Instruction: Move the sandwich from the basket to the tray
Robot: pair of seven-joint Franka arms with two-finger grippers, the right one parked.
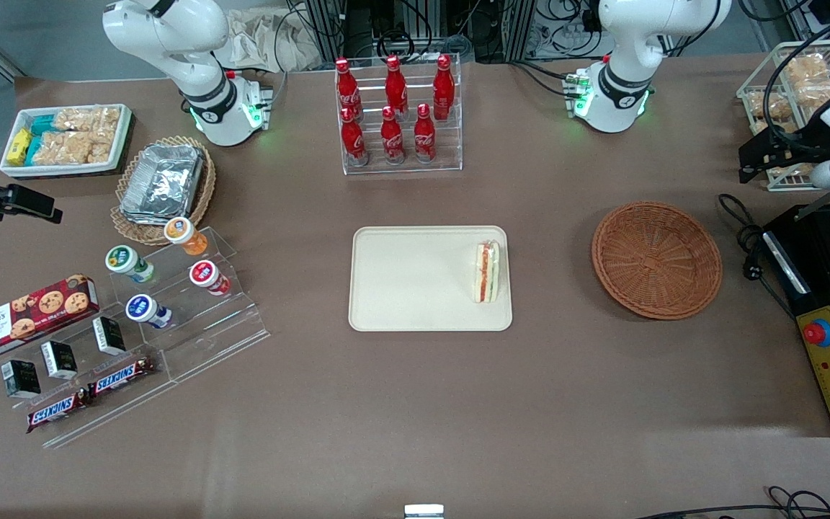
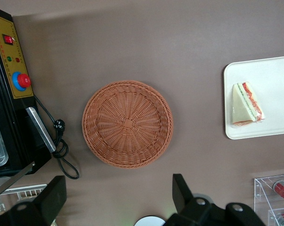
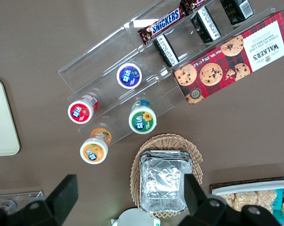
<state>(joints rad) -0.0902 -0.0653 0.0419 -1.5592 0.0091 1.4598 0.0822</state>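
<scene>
The sandwich (image 1: pixel 487 272) (image 2: pixel 247 104), a white-bread wedge with red and green filling, lies on the cream tray (image 1: pixel 415 288) (image 2: pixel 273 80), close to the tray edge nearest the basket. The reddish-brown wicker basket (image 1: pixel 656 259) (image 2: pixel 127 124) is empty and sits beside the tray, toward the working arm's end. My gripper (image 1: pixel 775 153) (image 2: pixel 118 193) hangs high over the table, past the basket toward the working arm's end. It is open, its black fingers (image 2: pixel 182 188) spread wide with only bare table between them.
A black control box (image 1: pixel 826 346) with a red button and a coiled cable (image 1: pixel 743 238) lie beside the basket. A wire rack of snacks (image 1: pixel 797 86) stands by the gripper. A cola bottle rack (image 1: pixel 400 115) stands farther from the front camera than the tray.
</scene>
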